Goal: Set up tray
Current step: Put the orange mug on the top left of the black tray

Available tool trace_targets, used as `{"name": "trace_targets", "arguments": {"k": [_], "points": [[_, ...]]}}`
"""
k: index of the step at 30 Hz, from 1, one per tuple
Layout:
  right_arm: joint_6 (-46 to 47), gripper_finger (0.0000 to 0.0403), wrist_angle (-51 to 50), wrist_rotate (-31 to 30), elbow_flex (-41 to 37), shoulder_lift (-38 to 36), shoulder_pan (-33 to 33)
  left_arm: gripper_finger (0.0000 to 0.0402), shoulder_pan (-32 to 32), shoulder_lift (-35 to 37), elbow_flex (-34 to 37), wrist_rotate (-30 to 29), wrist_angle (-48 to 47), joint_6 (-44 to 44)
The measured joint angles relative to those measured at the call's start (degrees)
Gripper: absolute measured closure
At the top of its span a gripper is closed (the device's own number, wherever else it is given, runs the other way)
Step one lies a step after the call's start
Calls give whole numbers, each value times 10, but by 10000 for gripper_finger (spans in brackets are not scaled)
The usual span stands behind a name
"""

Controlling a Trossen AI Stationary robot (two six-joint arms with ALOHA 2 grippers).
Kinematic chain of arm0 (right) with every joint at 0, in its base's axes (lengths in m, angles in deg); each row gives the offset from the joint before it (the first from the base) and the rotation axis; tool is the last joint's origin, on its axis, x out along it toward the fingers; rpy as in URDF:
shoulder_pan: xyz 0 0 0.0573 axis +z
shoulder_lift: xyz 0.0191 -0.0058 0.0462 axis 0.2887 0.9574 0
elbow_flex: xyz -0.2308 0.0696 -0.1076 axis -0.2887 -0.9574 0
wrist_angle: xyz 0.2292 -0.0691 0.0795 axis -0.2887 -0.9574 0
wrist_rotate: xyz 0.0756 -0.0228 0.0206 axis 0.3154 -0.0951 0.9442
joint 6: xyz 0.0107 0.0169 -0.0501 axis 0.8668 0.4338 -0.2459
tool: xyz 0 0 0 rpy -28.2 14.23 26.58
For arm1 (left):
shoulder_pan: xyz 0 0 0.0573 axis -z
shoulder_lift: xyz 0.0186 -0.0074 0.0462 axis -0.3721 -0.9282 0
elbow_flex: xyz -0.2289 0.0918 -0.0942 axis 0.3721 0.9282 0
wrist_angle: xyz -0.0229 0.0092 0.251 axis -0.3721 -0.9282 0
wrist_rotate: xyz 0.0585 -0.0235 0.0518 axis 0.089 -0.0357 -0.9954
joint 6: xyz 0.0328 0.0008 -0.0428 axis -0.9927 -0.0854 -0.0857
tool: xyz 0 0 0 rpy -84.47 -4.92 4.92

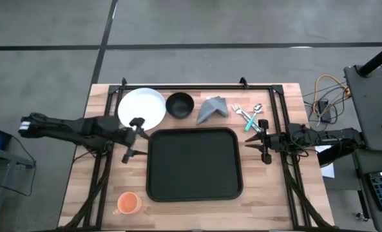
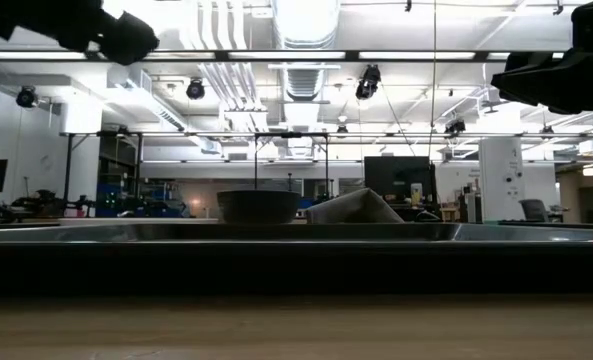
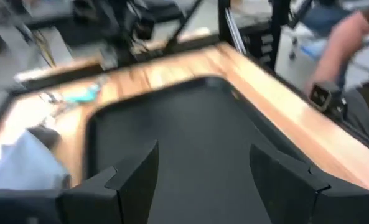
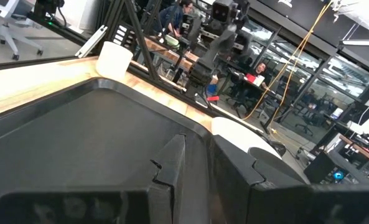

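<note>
Black and broad, the tray (image 1: 194,164) lies flat at the middle of the wooden surface (image 1: 277,200), nearest the low camera, where its rim (image 2: 296,232) fills the foreground. Just beside its left edge hovers the left end effector (image 1: 132,140), fingers (image 3: 137,180) spread wide. Off the tray's right edge hangs the right end effector (image 1: 263,140), its fingers (image 4: 172,163) drawn close with only a narrow gap, holding nothing. Behind the tray sit a white plate (image 1: 141,108), a dark bowl (image 1: 180,105), a folded grey napkin (image 1: 212,108) and cutlery (image 1: 250,116). An orange cup (image 1: 128,203) stands near the front left corner.
</note>
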Motion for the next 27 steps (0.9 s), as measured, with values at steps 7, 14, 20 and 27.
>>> {"name": "trace_targets", "arguments": {"k": [7,14,20,27], "points": [[0,335,0,0,0,0,0,171,33,-88,-107,0,-112,-1],[0,335,-5,0,0,1,0,171,59,-179,-267,-13,-323,95],[0,335,-5,0,0,1,0,171,105,-249,-358,-20,-453,199],[0,335,-9,0,0,1,0,171,203,-312,-391,-46,-496,333]]}}
